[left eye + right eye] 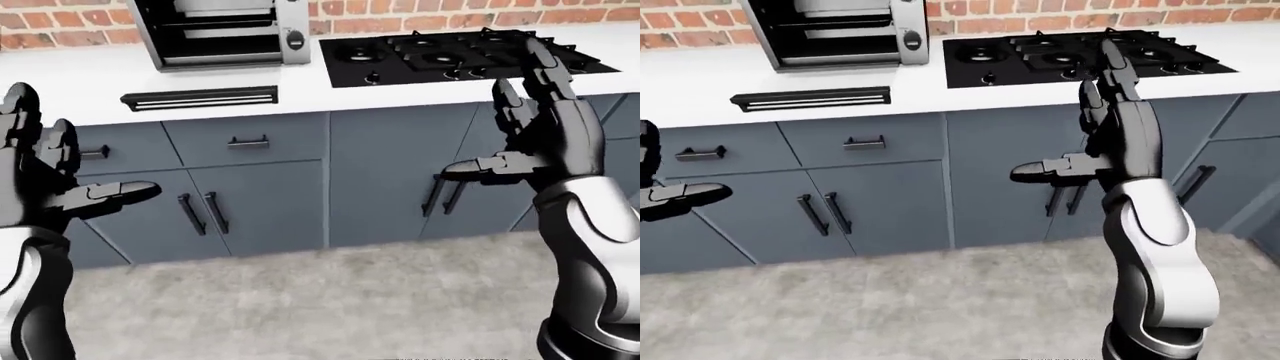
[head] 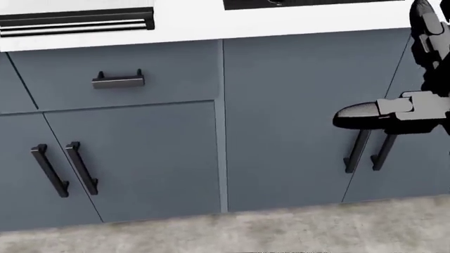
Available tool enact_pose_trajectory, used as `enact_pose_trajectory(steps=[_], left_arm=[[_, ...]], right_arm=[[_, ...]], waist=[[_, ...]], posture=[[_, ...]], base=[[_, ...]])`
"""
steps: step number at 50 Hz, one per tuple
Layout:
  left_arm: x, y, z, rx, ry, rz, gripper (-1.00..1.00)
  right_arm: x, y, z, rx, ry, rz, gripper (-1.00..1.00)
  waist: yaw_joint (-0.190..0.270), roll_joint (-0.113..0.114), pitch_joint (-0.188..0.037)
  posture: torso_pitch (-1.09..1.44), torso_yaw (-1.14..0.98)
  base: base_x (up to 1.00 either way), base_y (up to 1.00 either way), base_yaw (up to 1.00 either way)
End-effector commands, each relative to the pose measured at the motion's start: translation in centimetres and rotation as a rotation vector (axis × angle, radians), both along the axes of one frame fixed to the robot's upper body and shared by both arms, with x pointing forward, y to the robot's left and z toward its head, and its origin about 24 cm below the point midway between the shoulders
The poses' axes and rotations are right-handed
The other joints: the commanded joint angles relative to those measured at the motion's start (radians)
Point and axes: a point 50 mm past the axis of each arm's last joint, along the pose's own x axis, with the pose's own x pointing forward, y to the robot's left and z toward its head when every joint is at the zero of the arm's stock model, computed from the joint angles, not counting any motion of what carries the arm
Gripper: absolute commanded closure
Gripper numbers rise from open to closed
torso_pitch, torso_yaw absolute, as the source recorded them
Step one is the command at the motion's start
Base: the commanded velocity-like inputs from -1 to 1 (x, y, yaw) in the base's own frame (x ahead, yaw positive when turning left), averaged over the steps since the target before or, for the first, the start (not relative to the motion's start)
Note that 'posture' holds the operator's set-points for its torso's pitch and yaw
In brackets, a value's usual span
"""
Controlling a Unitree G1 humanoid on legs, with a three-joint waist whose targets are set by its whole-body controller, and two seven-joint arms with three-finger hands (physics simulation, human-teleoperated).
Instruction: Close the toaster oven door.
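The silver toaster oven (image 1: 215,30) stands on the white counter (image 1: 80,82) at the top left of the left-eye view. Its door (image 1: 200,98) is folded down flat, and the dark edge reaches the counter's rim; in the head view it shows as a black bar (image 2: 74,23). Both hands hover well below and short of it, level with the cabinet fronts. My left hand (image 1: 85,142) is open at the left edge with fingers spread. Farther right, my right hand (image 1: 497,116) is open too, thumb pointing left, and holds nothing.
A black gas hob (image 1: 450,49) lies in the counter to the right of the oven, with a brick wall (image 1: 60,19) behind. Blue-grey cabinets (image 1: 270,195) with black handles run below the counter. Grey floor (image 1: 300,300) lies between me and them.
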Motion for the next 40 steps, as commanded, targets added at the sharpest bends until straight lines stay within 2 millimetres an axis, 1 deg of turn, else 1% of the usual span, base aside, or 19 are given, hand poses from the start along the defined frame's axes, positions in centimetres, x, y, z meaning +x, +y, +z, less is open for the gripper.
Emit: enact_pose_trajectory(steps=[1,8,11,12,13,14,15,18,22,24,25,27,29,33,35,37,38,39,40], left_arm=[[-0.53,0.16,1.74,0.042,-0.073,0.016,-1.0],[-0.54,-0.05,1.64,0.041,-0.071,0.011,-1.0],[-0.52,-0.04,1.66,0.04,-0.071,0.01,-1.0],[-0.53,-0.03,1.69,0.04,-0.071,0.011,-1.0],[-0.55,0.0,1.83,0.039,-0.073,0.012,-1.0],[-0.57,0.01,1.89,0.039,-0.074,0.012,-1.0],[-0.59,0.0,1.9,0.038,-0.074,0.012,-1.0],[-0.61,0.07,2.01,0.037,-0.076,0.013,-1.0],[-0.63,0.0,2.01,0.037,-0.076,0.012,-1.0],[-0.61,-0.01,2.0,0.038,-0.075,0.012,-1.0],[-0.6,-0.01,1.97,0.04,-0.075,0.012,-1.0],[-0.6,-0.02,2.0,0.045,-0.077,0.012,-1.0],[-0.62,-0.05,2.0,0.045,-0.077,0.01,-1.0],[-0.6,-0.05,2.04,0.048,-0.08,0.009,-1.0],[-0.62,-0.08,2.07,0.047,-0.081,0.007,-1.0],[-0.65,-0.14,2.09,0.046,-0.082,0.005,-1.0],[-0.67,-0.15,2.14,0.045,-0.084,0.004,-1.0],[-0.67,-0.18,2.15,0.045,-0.085,0.004,-1.0],[-0.69,-0.19,2.18,0.044,-0.085,0.002,-1.0]], right_arm=[[-0.39,0.36,1.47,-0.016,-0.075,0.013,-1.0],[-0.47,0.35,1.58,0.0,-0.074,0.022,-1.0],[-0.42,0.3,1.57,0.007,-0.072,0.023,-1.0],[-0.4,0.29,1.56,0.008,-0.072,0.023,-1.0],[-0.43,0.31,1.69,0.011,-0.073,0.025,-1.0],[-0.42,0.31,1.78,0.014,-0.073,0.027,-1.0],[-0.37,0.28,1.8,0.021,-0.071,0.028,-1.0],[-0.42,0.32,1.82,0.023,-0.071,0.032,-1.0],[-0.42,0.3,2.01,0.024,-0.073,0.033,-1.0],[-0.41,0.29,2.02,0.024,-0.073,0.034,-1.0],[-0.41,0.31,2.05,0.024,-0.073,0.035,-1.0],[-0.42,0.31,2.08,0.024,-0.074,0.035,-1.0],[-0.41,0.25,1.95,0.025,-0.071,0.033,-1.0],[-0.44,0.33,1.83,0.022,-0.069,0.036,-1.0],[-0.43,0.33,1.83,0.021,-0.068,0.036,-1.0],[-0.47,0.32,1.77,0.02,-0.068,0.037,-1.0],[-0.49,0.32,1.74,0.02,-0.068,0.038,-1.0],[-0.52,0.32,1.75,0.019,-0.068,0.039,-1.0],[-0.5,0.3,1.72,0.017,-0.068,0.038,-1.0]], waist=[[0.006,-0.018,-0.024],[-0.007,0.021,-0.017],[-0.015,0.08,-0.028],[-0.017,0.115,-0.04],[-0.016,0.149,-0.073],[0.0,0.106,-0.041],[0.001,0.113,-0.027],[0.007,0.075,-0.042],[0.015,0.019,-0.027],[0.018,-0.032,-0.037],[0.007,-0.003,-0.033],[0.004,-0.022,-0.041],[-0.001,-0.02,-0.052],[-0.004,0.012,-0.034],[-0.006,0.048,-0.031],[-0.008,0.127,-0.053],[-0.012,0.132,-0.07],[-0.001,0.11,-0.042],[0.0,0.108,-0.035]], posture=[[0.0,0.0],[0.0,0.0],[0.0,0.0],[0.0,0.0],[0.0,0.0],[0.0,0.0],[0.0,0.0],[0.0,0.0],[0.0,0.0],[0.0,0.0],[0.0,0.0],[0.0,0.0],[0.0,0.0],[0.0,0.0],[0.0,0.0],[0.0,0.0],[0.0,0.0],[0.0,0.0],[0.0,0.0]], base=[[0.22,0.25,0.0],[0.22,0.3,0.0],[0.22,0.32,0.0],[0.2,0.36,0.0],[0.15,0.38,0.0],[0.13,0.39,0.0],[0.11,0.39,0.0],[0.05,0.4,0.0],[0.03,0.42,0.0],[0.02,0.43,0.0],[0.02,0.43,0.0],[0.02,0.43,0.0],[0.02,0.43,0.0],[0.02,0.43,0.0],[0.01,0.41,0.0],[0.02,0.4,0.0],[0.02,0.35,0.0],[0.04,0.31,0.0],[0.08,0.23,0.0]])
